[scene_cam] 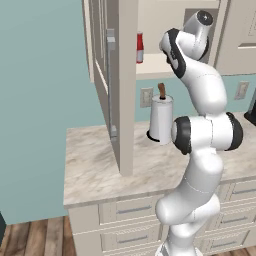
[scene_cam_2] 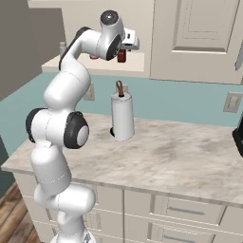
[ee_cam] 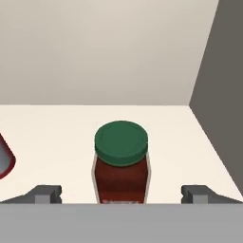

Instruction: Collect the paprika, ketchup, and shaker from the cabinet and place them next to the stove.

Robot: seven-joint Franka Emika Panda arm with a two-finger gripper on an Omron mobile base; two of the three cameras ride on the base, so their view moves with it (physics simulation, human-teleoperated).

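Dark red glass under a green-black cap, that's the paprika [ee_cam: 121,166], standing upright on the cabinet [scene_cam: 120,75] shelf and sitting dead centre between my fingers [ee_cam: 45,194]. They're spread wide, one tip either side of the jar, neither touching it, nothing held. My gripper [ee_cam: 121,198] is up inside the open cabinet, above the bench [scene_cam_2: 180,156] with its paper towel roll [scene_cam_2: 122,116].

To do this well, I reckon I push a touch further in so the fingers land on the jar's body below the cap, not on the lid's edge, then close evenly so it doesn't skid or tip on the smooth shelf. Keeping level matters; the jar is squat but the glass looks slick.

Off to one side, at the edge of the hand view, a red shape with a pale end pokes in, likely the ketchup [ee_cam: 5,159], near but clear of my finger. The cabinet's side wall stands on the other side, well clear for now.
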